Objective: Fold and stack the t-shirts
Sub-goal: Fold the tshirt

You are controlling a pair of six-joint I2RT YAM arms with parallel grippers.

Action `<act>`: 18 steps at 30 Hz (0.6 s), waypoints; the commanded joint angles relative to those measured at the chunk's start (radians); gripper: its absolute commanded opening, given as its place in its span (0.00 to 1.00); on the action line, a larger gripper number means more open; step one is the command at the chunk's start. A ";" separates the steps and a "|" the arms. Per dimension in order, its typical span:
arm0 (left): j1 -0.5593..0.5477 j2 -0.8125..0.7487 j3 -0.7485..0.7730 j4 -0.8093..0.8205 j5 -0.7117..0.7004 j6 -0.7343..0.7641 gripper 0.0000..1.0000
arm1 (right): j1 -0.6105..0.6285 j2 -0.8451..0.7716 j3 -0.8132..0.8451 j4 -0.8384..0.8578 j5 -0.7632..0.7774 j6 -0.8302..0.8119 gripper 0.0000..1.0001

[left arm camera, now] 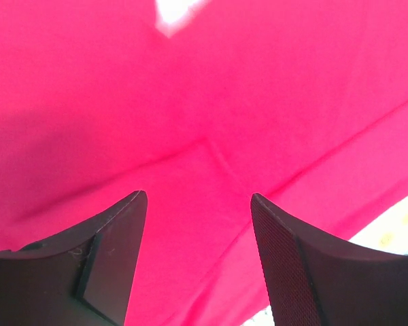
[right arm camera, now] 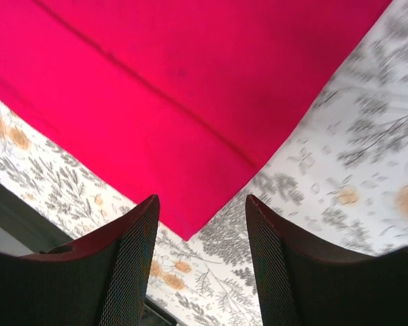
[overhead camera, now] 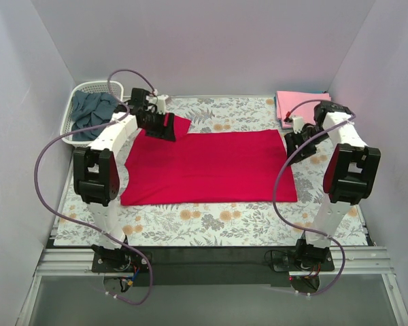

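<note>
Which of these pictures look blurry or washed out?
Left wrist: the red t-shirt looks soft, with a blown-out white patch at the top. Right wrist: the floral cloth smears at right. Top external: even light, sharp.

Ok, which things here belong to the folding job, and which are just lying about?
Job: red shirt, pink shirt, dark blue shirt.
Lying about: white basket holding the blue one, floral cloth underneath.
</note>
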 commanded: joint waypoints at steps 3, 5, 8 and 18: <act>0.138 0.046 0.198 -0.022 0.090 0.036 0.62 | 0.027 0.119 0.296 0.067 -0.052 0.077 0.60; 0.143 0.095 0.240 -0.016 0.075 0.039 0.62 | 0.033 0.183 0.365 0.093 -0.038 0.115 0.60; 0.147 0.132 0.289 0.024 0.049 0.024 0.62 | 0.048 0.257 0.485 0.137 -0.027 0.164 0.60; 0.163 0.217 0.350 0.087 0.001 -0.027 0.62 | 0.128 0.349 0.469 0.370 0.156 0.275 0.54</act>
